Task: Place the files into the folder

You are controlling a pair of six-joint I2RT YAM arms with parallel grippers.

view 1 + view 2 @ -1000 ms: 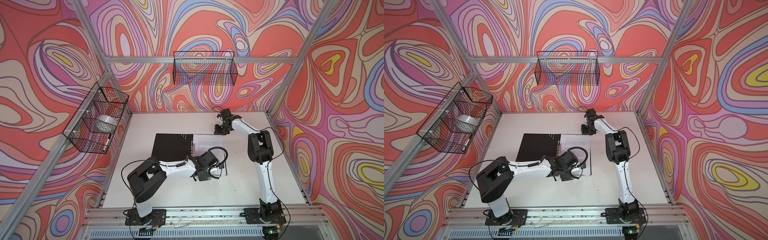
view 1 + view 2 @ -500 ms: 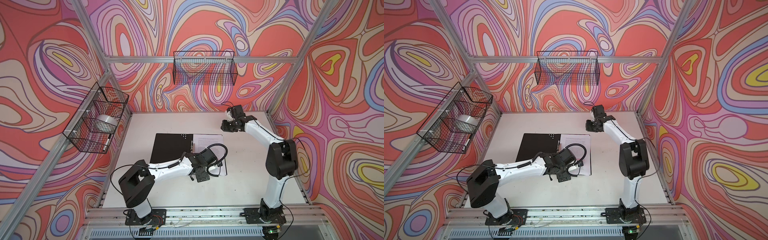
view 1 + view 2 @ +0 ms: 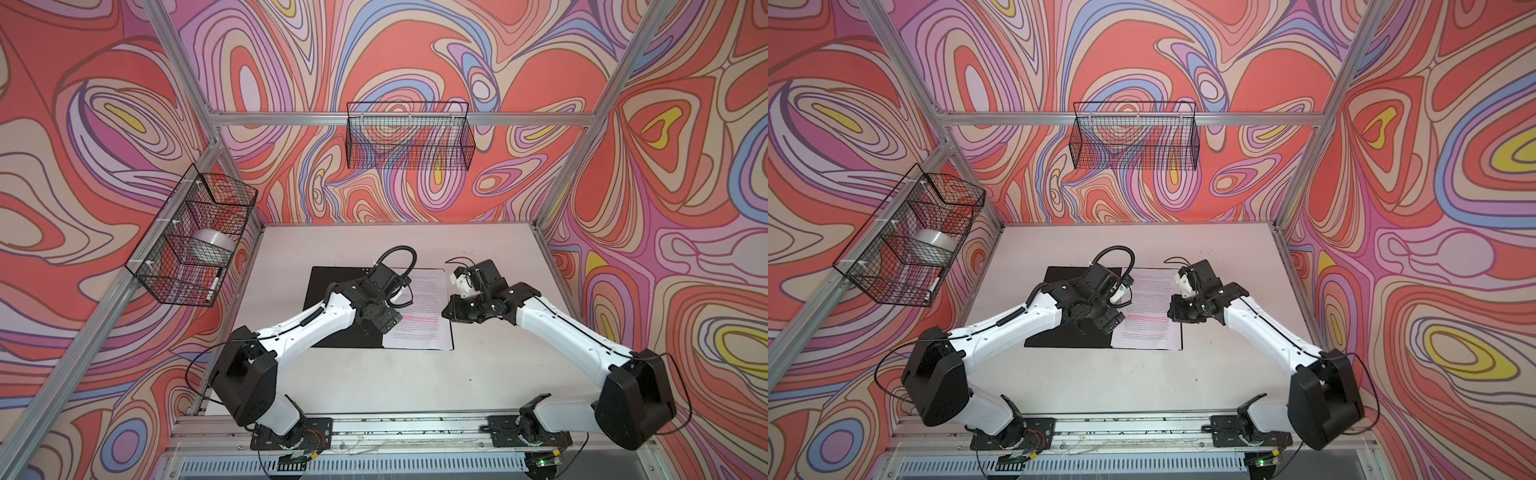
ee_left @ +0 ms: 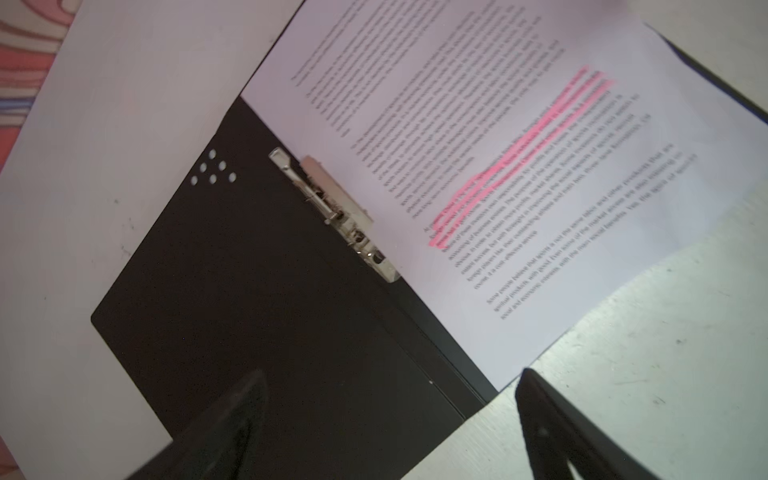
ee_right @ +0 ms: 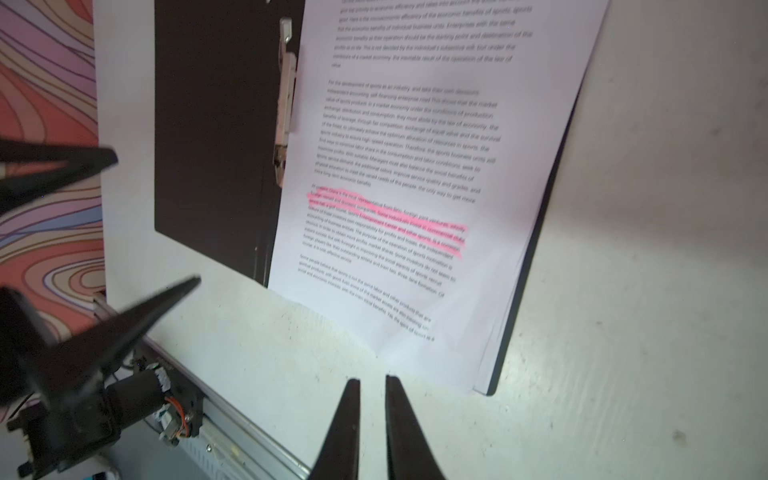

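Note:
The folder [image 3: 324, 282] [image 3: 1075, 340] lies open on the table, black inside up, its metal clip [image 4: 332, 208] [image 5: 286, 104] along the spine. The files [image 3: 424, 307] [image 3: 1150, 307] [image 4: 540, 166] [image 5: 415, 166], white pages with a pink band, rest flat on the folder's right half. My left gripper [image 3: 380, 326] [image 3: 1104, 326] [image 4: 390, 374] hovers open over the spine's front end, holding nothing. My right gripper [image 3: 453, 309] [image 3: 1177, 311] [image 5: 372, 379] sits at the files' right edge, shut to a thin slit with nothing in it.
A wire basket [image 3: 409, 141] hangs on the back wall. Another basket [image 3: 195, 237] on the left wall holds a white bowl [image 3: 212, 247]. An aluminium rail [image 3: 415, 424] with the arm bases runs along the table's front edge.
The right arm swung from the back of the table forward to the files' right edge, its jaws narrowing. The left gripper moved from the files' front corner back over the spine.

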